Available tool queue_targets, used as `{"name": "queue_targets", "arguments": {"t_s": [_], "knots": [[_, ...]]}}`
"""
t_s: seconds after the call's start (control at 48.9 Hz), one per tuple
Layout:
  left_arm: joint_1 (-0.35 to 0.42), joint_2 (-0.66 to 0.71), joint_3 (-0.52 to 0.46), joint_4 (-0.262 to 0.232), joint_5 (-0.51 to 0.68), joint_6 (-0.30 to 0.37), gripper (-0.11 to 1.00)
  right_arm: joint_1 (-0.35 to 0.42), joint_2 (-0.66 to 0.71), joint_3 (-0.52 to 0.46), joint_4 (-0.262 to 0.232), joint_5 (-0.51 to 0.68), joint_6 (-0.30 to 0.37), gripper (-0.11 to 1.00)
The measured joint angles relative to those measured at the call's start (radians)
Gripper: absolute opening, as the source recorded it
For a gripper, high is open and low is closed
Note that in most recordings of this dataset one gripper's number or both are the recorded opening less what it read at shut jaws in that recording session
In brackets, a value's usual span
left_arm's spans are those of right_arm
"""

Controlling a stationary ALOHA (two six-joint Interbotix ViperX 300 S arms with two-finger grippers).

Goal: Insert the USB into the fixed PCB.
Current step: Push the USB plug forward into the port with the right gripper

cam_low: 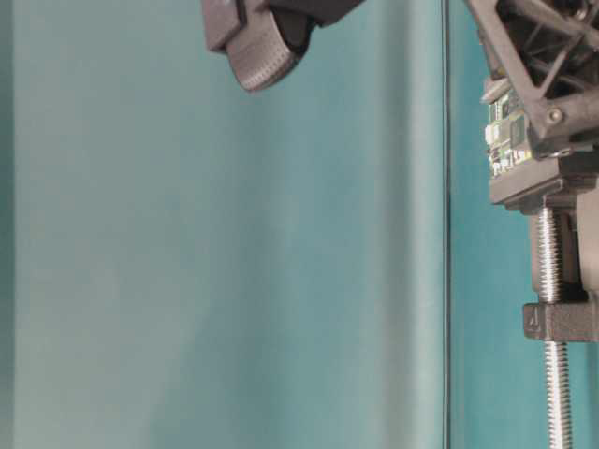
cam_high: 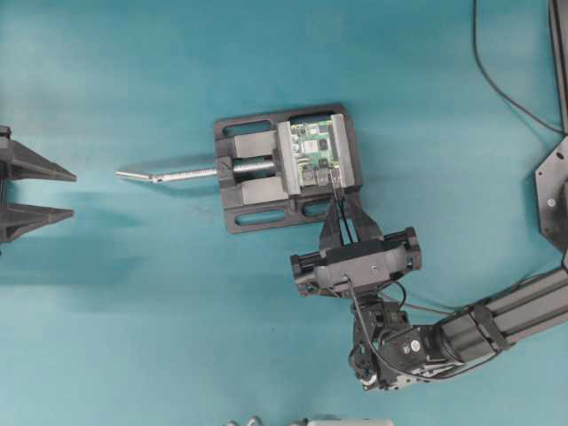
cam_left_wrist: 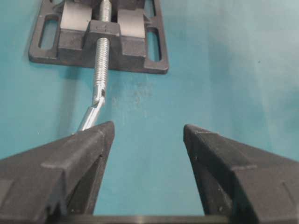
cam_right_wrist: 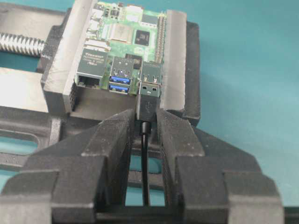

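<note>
Readable text on the board's Ethernet port, and a number on the vise

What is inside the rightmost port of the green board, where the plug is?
The metal tip of the USB plug sits in the port mouth on the PCB. The right gripper holds it; its depth inside is hidden.

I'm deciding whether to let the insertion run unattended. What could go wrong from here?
1. The USB sits at a port mouth on the fixed PCB; slight misalignment could jam it.
2. The right gripper pinches only the plug's rear, so pushing may let it slip or tilt.
</note>
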Motion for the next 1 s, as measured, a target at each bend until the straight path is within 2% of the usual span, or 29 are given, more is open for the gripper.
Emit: {"name": "queue_targets", "arguments": {"t_s": [1.003], "knots": [[0.000, 0.000, 0.000, 0.002, -0.002, 0.000, 0.78, -0.021, 0.003, -0.003, -0.008, 0.000, 0.003, 0.20]]}}
